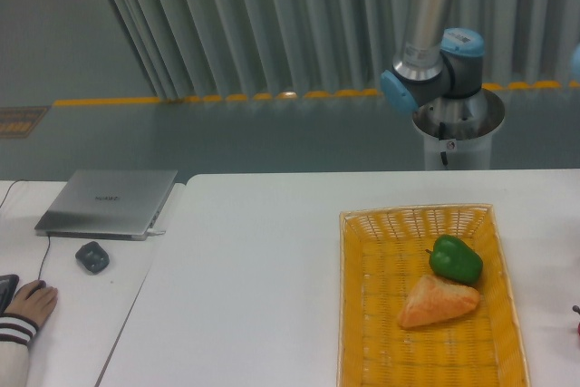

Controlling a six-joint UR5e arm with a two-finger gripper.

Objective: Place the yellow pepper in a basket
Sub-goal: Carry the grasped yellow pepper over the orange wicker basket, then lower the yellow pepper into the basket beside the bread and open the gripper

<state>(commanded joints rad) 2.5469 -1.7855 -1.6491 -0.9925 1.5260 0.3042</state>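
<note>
No yellow pepper or gripper can be seen, so direction and finger state can't be told; basket sits lower right.

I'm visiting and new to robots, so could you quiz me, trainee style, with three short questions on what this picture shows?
1. True or false: the green pepper lies inside the basket.
2. What touches the green pepper in the basket?
A. the laptop
B. the orange-tan bread-like piece
C. the mouse
3. Fill the gap: the yellow pepper is ____ in this view.

Key:
1. True.
2. B; the piece lies right against the pepper's near side.
3. Not visible; neither it nor the arm's jaws show, only the arm behind the table.
</note>
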